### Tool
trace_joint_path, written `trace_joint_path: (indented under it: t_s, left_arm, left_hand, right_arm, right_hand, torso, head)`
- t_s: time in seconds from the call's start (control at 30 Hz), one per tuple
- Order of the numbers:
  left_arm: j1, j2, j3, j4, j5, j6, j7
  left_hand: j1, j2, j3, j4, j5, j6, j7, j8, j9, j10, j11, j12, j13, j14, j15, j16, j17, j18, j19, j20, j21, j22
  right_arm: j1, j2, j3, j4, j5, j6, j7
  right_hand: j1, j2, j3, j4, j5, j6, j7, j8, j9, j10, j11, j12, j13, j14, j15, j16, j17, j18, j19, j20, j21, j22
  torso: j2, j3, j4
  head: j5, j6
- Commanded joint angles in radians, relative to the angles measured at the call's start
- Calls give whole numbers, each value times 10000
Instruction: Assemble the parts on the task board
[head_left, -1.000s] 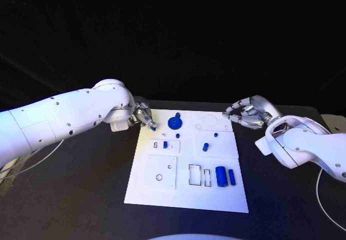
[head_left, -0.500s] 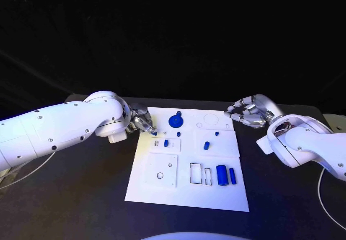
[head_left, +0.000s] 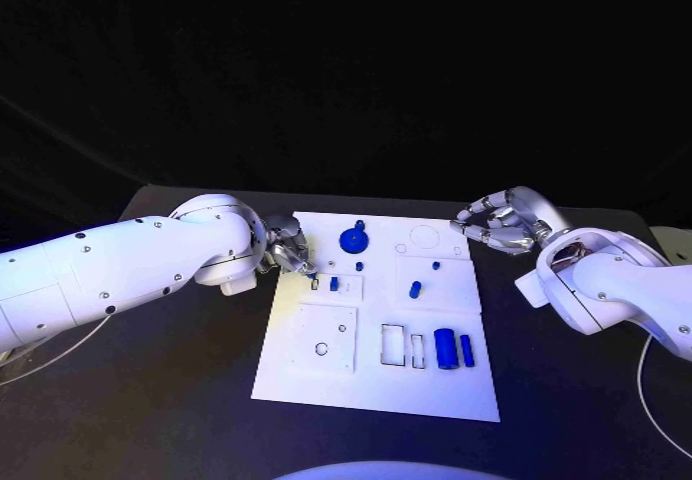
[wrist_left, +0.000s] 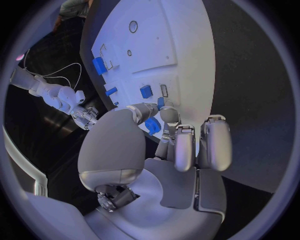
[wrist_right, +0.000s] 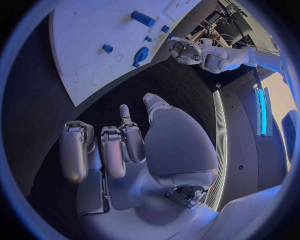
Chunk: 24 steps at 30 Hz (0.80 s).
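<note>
Black table; white task board; blue parts on it.

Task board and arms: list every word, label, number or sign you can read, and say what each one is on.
None can be read.
The task board bears only outlined cutouts and blue parts, no print.
The left arm and right arm are plain white, with dark dots but no lettering.

A black table carries a white task board, which lies flat near its middle, long side running away from the robot. Bare dark tabletop shows on both sides of the board and in front of it.
</note>
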Motion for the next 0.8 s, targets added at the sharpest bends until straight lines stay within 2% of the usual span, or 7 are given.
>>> trace_joint_path:
  t_s: [0.03,0.1,0.3,0.8]
  left_arm:
    - [-19,55,2,32,-335,235,101]
    - [-25,69,1,23,-363,372,88]
    - [-32,115,0,-51,-481,824,35]
    - [-34,371,-29,-265,-558,1337,-19]
  left_hand:
    - [-62,20,1812,-1819,91,164,-69,59,137,105,-16,79,65,912,-77,53,2030,-75,105,-12,50,25]
    - [-62,20,1812,-1819,91,164,-69,59,137,105,-16,79,65,912,-77,53,2030,-75,105,-12,50,25]
    - [-71,0,1818,-1831,134,182,-77,63,139,135,-24,111,109,916,-83,62,2044,-76,106,-15,53,29]
    - [-91,-38,1821,-1850,210,211,-87,70,143,186,-34,165,185,923,-91,79,2071,-78,110,-20,61,41]
  right_arm:
    - [-6,3,0,9,-117,18,86]
    - [-6,1,0,11,-117,18,84]
    - [-6,-9,0,14,-119,12,78]
    - [-6,3,0,8,-119,14,76]
  right_hand:
    - [-74,-14,71,11,45,-17,-43,40,10,-34,-64,-45,1354,888,-68,-60,2043,101,293,-68,-32,1607]
    - [-74,-14,71,11,45,-17,-43,40,10,-34,-64,-45,1354,888,-68,-60,2043,101,293,-68,-32,1607]
    - [-74,-14,71,11,45,-17,-43,40,10,-34,-64,-45,1354,888,-68,-60,2043,101,293,-68,-32,1607]
    - [-74,-14,71,11,45,-17,-43,40,10,-34,-64,-45,1354,888,-68,-60,2043,101,293,-68,-32,1607]
  torso:
    - [7,9,-5]
    - [3,17,-6]
    - [1,10,-7]
    - [-3,6,-3]
  head:
    - [-10,-34]
    - [-20,-43]
    - [-28,-73]
    - [-37,-90]
